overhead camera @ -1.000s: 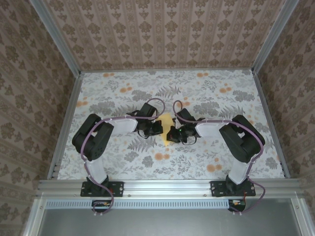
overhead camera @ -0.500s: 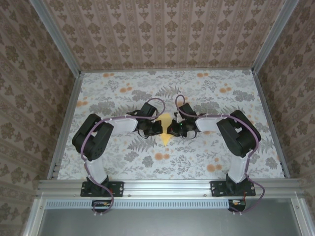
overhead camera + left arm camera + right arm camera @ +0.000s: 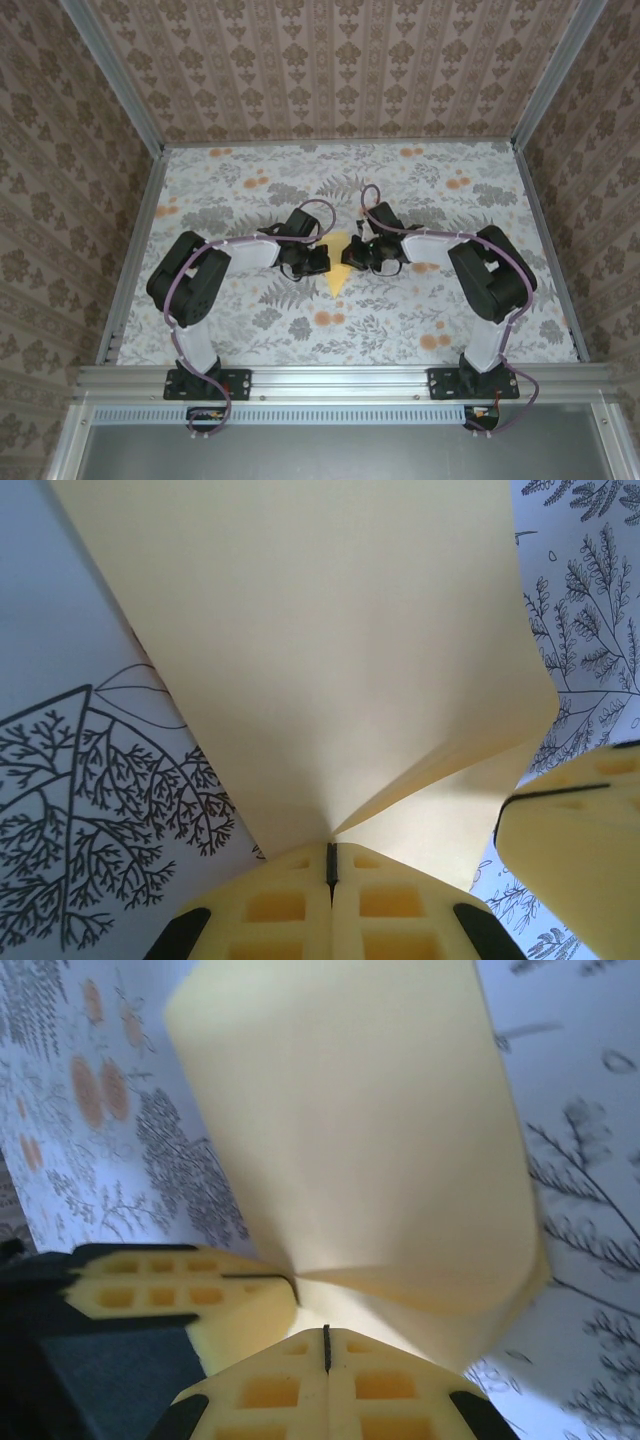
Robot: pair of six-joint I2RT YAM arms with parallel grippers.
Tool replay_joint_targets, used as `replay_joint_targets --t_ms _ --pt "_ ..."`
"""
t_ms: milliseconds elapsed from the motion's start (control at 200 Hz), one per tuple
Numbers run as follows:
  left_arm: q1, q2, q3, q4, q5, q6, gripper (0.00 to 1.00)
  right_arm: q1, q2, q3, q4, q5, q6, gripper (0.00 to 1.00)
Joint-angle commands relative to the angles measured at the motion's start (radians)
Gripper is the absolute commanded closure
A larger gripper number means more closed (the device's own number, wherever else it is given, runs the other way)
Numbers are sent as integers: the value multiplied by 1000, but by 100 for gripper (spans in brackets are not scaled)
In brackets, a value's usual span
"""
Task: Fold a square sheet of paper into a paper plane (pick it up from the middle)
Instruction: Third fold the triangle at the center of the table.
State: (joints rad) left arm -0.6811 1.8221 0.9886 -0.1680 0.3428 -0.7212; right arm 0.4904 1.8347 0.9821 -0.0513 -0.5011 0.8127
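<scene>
Paper plane (image 3: 337, 275) pinched by left gripper (image 3: 332, 855).

Flowery white table (image 3: 250, 335) with metal rails round it

The top is pale, with grey fern leaves (image 3: 283, 293) and little orange blotches (image 3: 322, 318) printed all over it. A metal rail (image 3: 340, 378) runs along the near edge, and the left arm base (image 3: 205, 383) and right arm base (image 3: 470, 383) are bolted on there. A folded yellow paper (image 3: 338, 270) sits over the middle, pointy end toward the near edge. Honestly can't tell if it's touching the table.
</scene>
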Motion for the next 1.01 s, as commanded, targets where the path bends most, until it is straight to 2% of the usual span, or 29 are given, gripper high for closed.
replay_joint_targets --t_ms 0,250,595,865,1000 --pt "-3 23 -17 -111 -63 23 100 -7 44 17 -8 6 -10 99" --pt "-3 23 -24 -114 -70 24 100 -43 69 -21 -4 39 -31 99" --pt "-1 28 -38 -101 -66 23 100 -161 27 -47 17 27 -44 99" --pt "-1 -7 5 -85 -26 87 100 -149 -107 -57 -7 5 -40 99" --pt "-2 -67 43 -80 -5 114 93 -131 -141 -104 0 12 -28 98"
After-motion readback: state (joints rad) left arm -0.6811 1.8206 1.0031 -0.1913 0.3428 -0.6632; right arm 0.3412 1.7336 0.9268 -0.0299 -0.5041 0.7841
